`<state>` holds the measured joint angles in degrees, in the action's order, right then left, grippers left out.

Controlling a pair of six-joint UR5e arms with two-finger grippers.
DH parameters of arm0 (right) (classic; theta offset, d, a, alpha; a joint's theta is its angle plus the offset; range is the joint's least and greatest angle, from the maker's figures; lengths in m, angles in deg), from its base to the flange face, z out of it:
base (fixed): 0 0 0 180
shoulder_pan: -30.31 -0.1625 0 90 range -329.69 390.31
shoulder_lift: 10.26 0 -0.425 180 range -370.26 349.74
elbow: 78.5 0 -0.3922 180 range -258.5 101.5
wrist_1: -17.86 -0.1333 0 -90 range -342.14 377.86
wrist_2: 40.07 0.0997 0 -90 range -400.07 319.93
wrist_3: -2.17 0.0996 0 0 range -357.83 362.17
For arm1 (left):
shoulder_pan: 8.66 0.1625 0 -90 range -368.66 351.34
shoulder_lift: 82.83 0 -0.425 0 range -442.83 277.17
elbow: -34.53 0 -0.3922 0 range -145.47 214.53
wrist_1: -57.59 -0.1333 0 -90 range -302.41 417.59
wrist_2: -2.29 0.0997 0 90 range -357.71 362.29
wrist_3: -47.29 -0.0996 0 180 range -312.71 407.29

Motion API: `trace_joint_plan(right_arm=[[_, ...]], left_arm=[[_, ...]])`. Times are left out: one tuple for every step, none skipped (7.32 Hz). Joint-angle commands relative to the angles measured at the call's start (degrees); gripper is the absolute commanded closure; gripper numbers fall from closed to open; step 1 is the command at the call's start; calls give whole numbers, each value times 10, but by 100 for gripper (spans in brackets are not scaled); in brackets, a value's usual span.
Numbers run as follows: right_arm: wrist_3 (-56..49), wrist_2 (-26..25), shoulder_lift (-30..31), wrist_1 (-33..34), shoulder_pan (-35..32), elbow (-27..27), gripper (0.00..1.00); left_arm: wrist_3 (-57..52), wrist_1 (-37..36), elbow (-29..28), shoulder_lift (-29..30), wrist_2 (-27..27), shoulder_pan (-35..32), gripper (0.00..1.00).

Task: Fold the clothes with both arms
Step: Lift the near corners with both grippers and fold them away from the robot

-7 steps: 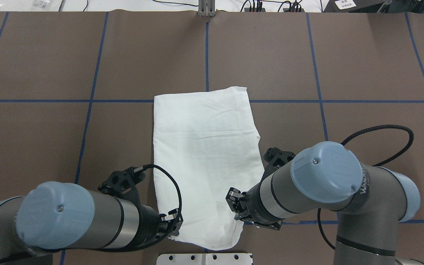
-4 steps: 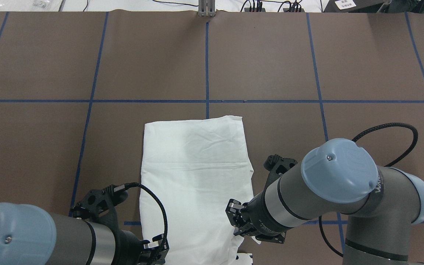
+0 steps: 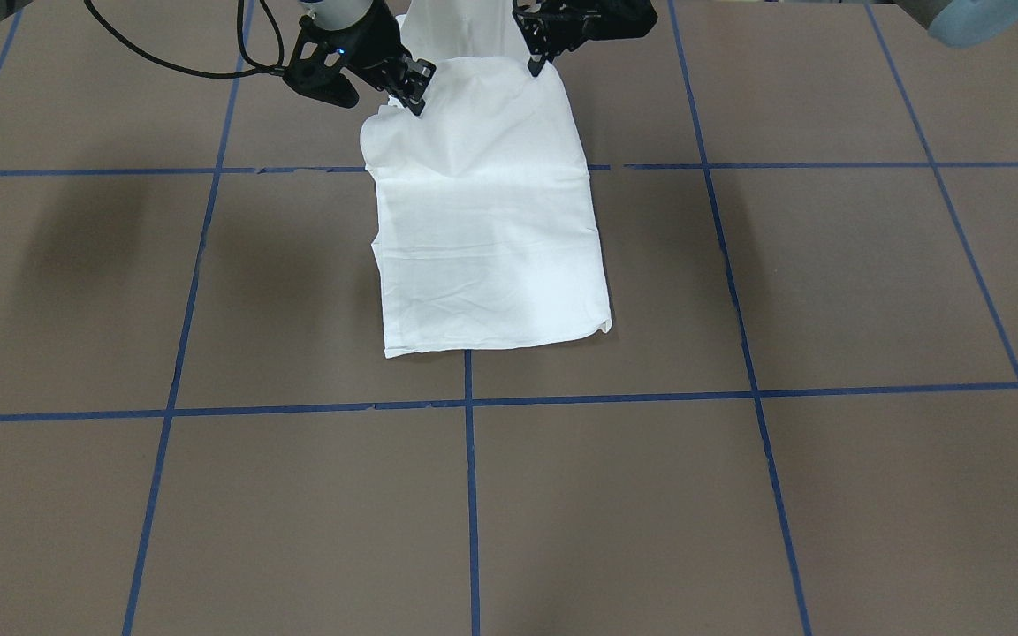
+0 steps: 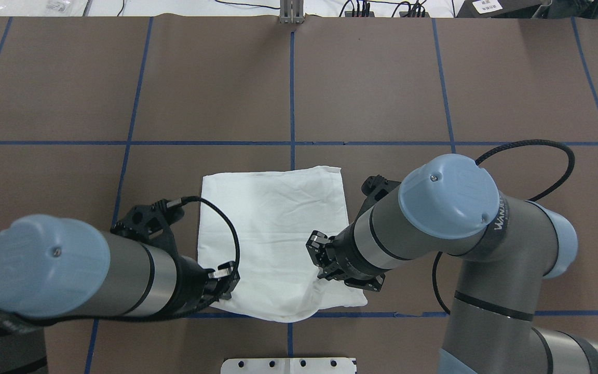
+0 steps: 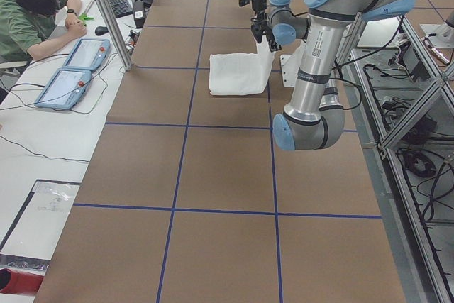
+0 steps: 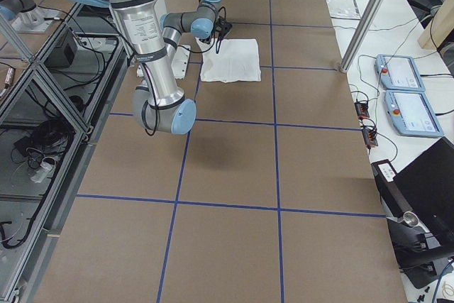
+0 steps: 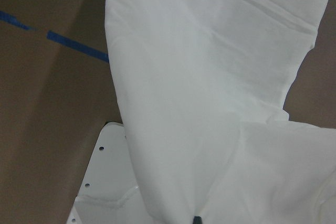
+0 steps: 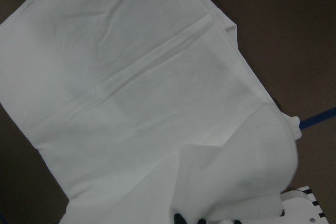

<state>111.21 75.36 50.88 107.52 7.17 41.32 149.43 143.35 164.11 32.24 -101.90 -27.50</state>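
The white shirt (image 4: 273, 223) lies folded on the brown table (image 4: 382, 93), a little toward six o'clock from its middle, seen from behind the robot. The left gripper (image 4: 226, 283) pinches its seven o'clock corner and the right gripper (image 4: 321, 261) its five o'clock corner, both jaws clamped on raised cloth.

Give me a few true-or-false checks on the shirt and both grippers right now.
1. The left gripper and the right gripper both pinch the shirt at its robot-side end. True.
2. The shirt's far edge crosses the blue tape line. False: it stops short of the line, on the robot's side.
3. The shirt lies spread out with both sleeves showing. False: it is folded into a narrow rectangle and no sleeve shows.
4. A white plate with holes sits at the table edge nearest the robot. True.
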Motion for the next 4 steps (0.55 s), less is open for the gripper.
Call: trace_joint_plan(right_arm=[[-24, -15, -32, -2, -17, -66, 100], [-43, -14, -36, -4, -35, -90, 100], [-43, -14, -37, -2, -43, -106, 100], [-43, -14, -51, -3, -55, -127, 100]], left_arm=[[-40, 47, -80, 9, 0, -63, 100], [-46, 70, -105, 10, -1, -73, 100], [-48, 95, -124, 10, -1, -86, 100], [-49, 118, -142, 11, -1, -88, 100]])
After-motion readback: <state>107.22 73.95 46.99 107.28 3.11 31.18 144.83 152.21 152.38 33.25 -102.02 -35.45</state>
